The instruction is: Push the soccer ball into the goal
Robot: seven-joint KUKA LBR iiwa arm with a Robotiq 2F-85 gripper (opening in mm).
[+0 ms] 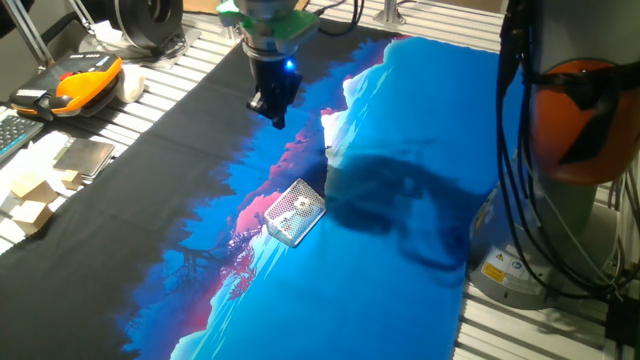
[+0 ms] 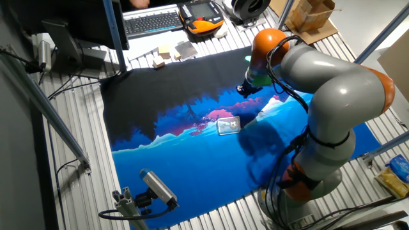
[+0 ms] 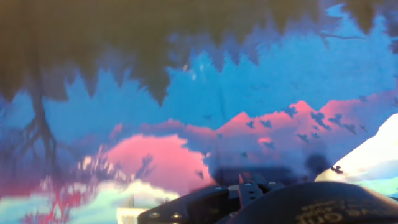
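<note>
The goal (image 1: 293, 212) is a small white wire-mesh box lying on the blue part of the printed mat (image 1: 400, 300). It also shows in the other fixed view (image 2: 228, 125). My gripper (image 1: 277, 112) hangs over the mat's dark edge, beyond the goal and well apart from it, with its dark fingers drawn together to one tip and nothing between them. It also shows in the other fixed view (image 2: 246, 89). The hand view shows only the mat's mountain print and, at the bottom, an edge of the goal and dark gripper parts. I cannot make out the soccer ball in any view.
An orange teach pendant (image 1: 85, 80) and small wooden blocks (image 1: 30, 200) lie off the mat at the left. The robot's base (image 1: 560, 240) with cables stands at the right. A keyboard (image 2: 153, 22) and a mounted camera (image 2: 156, 188) flank the mat.
</note>
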